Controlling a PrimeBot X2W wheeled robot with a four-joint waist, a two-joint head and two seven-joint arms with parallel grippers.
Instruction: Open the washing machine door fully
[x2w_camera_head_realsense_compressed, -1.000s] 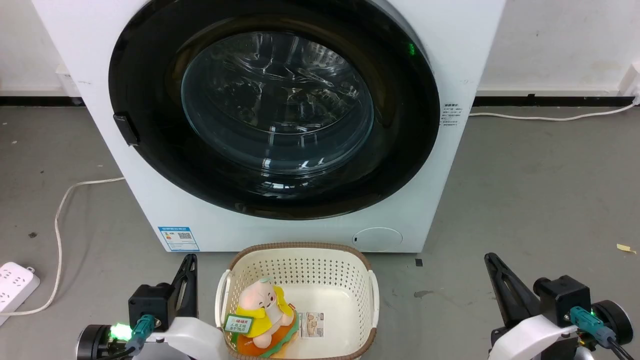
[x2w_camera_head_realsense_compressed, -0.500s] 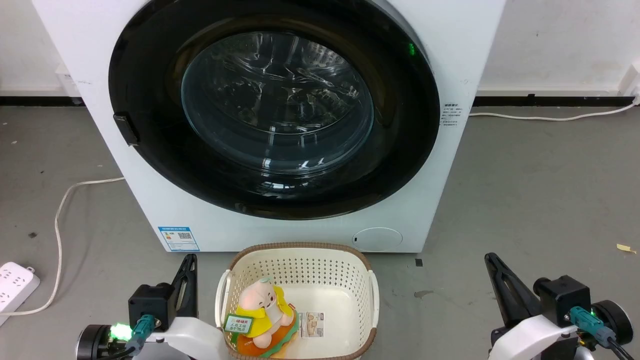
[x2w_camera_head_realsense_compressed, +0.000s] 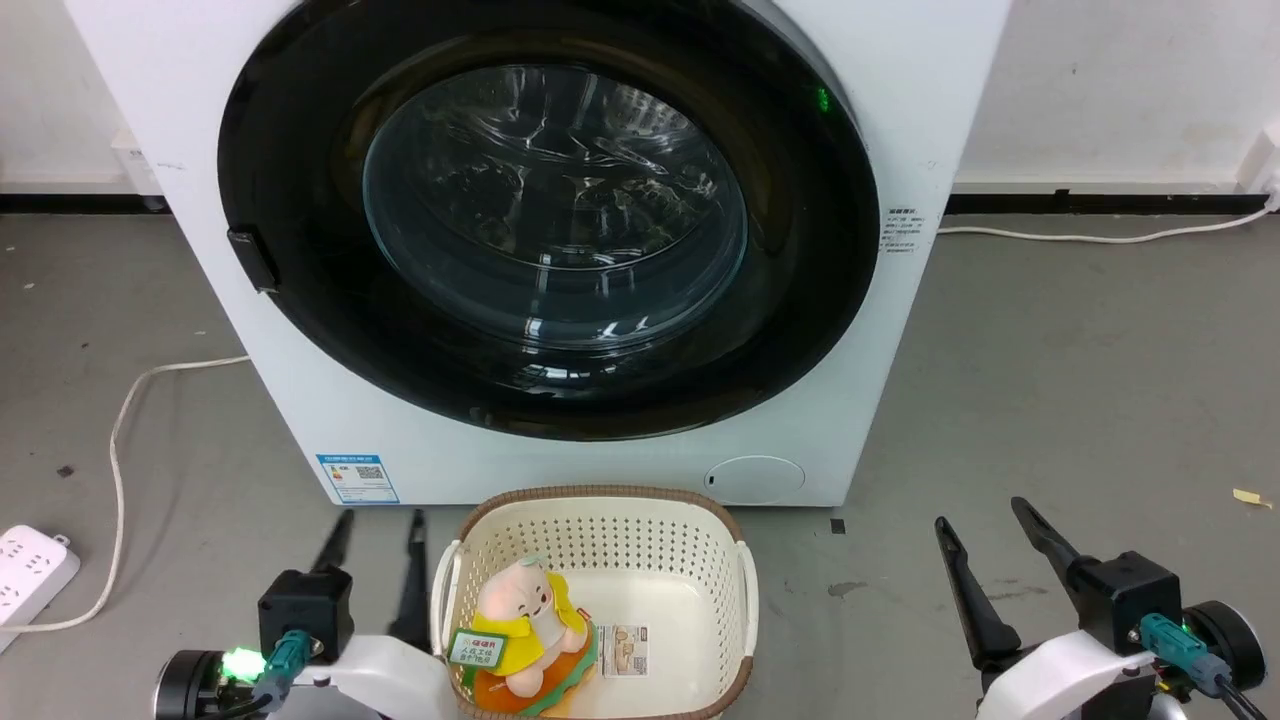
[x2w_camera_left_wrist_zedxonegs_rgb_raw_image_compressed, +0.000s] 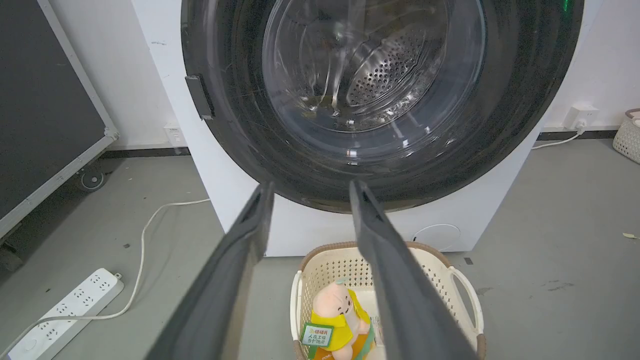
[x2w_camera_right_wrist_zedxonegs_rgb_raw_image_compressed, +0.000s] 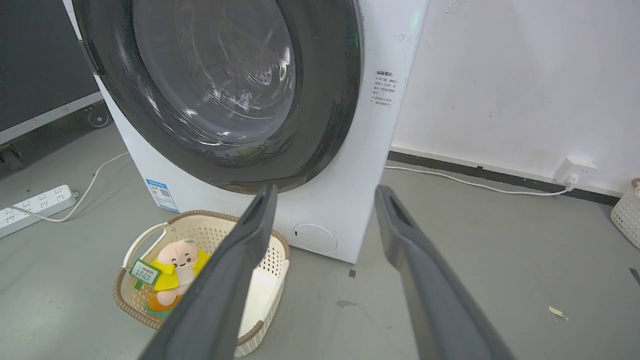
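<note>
The washing machine door (x2w_camera_head_realsense_compressed: 548, 220) lies shut, flush against the front of the washing machine (x2w_camera_head_realsense_compressed: 600, 470); its small dark handle (x2w_camera_head_realsense_compressed: 252, 258) sits on the ring's left edge, and the steel drum (x2w_camera_left_wrist_zedxonegs_rgb_raw_image_compressed: 385, 80) shows dimly through its glass. Low in the head view, the left gripper (x2w_camera_head_realsense_compressed: 381, 518) and the right gripper (x2w_camera_head_realsense_compressed: 979, 512) both stand with fingers spread and nothing between them (each well short of the door); between them on the grey floor (x2w_camera_head_realsense_compressed: 1080, 380) sits a cream basket (x2w_camera_head_realsense_compressed: 600, 497) just before the machine, holding a plush toy (x2w_camera_head_realsense_compressed: 530, 610); a white power strip (x2w_camera_head_realsense_compressed: 30, 572) lies off to the left.
</note>
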